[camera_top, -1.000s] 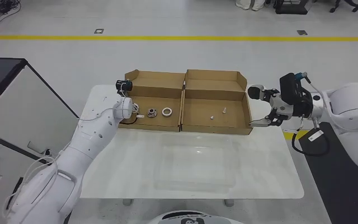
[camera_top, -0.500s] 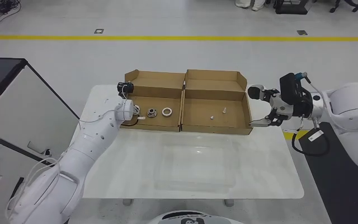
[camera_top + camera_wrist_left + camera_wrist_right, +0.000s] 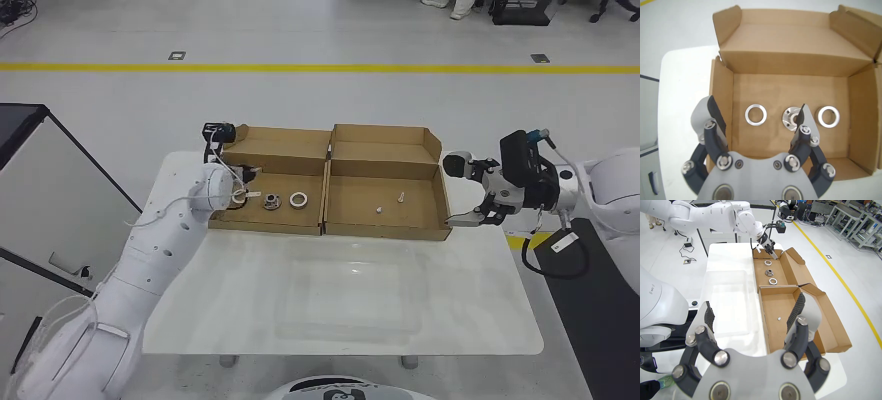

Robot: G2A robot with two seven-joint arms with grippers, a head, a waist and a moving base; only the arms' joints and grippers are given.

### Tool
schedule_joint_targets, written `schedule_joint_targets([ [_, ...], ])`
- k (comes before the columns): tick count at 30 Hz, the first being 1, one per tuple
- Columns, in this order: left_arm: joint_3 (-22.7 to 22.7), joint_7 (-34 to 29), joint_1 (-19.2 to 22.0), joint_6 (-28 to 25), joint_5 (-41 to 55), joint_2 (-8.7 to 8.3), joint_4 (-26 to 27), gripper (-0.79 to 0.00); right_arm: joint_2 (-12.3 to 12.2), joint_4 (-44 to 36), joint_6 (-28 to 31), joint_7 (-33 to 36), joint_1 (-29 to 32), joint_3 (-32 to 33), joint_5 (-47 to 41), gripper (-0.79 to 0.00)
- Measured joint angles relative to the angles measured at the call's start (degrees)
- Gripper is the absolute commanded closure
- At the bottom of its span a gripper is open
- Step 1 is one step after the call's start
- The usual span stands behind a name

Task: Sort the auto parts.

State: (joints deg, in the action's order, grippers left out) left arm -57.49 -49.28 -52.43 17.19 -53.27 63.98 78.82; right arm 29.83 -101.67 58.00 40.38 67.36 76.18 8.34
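Two open cardboard boxes stand side by side. The left box holds a metal ring, a flanged hub and a second ring in a row. My left gripper hangs open over that box's left end, above the first ring, with nothing between its fingers. The right box holds two small parts, one of them a nut. My right gripper stands open and empty just past the right box's right end.
A clear plastic bin sits in the middle of the white table, in front of the boxes. The boxes' flaps stand up along the far side. A dark-framed cabinet stands left of the table.
My left gripper has shifted a little toward the far left corner of the left box. The right arm has not moved.
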Motion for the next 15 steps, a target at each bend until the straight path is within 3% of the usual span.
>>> schedule_joint_targets([
  [5, -6.2, 4.0, -5.9, -3.8, 1.8, -1.38, 11.5, -0.785, 0.0, 0.0, 0.0, 0.0, 0.0, 0.0, 0.0, -0.785],
  [10, -12.8, 8.7, -12.6, -11.5, 5.2, -2.59, 21.6, -0.785, 0.0, 0.0, 0.0, 0.0, 0.0, 0.0, 0.0, -0.785],
  [15, -19.7, 9.2, -18.8, -19.6, 10.1, -3.69, 29.8, -0.785, 0.0, 0.0, 0.0, 0.0, 0.0, 0.0, 0.0, -0.785],
])
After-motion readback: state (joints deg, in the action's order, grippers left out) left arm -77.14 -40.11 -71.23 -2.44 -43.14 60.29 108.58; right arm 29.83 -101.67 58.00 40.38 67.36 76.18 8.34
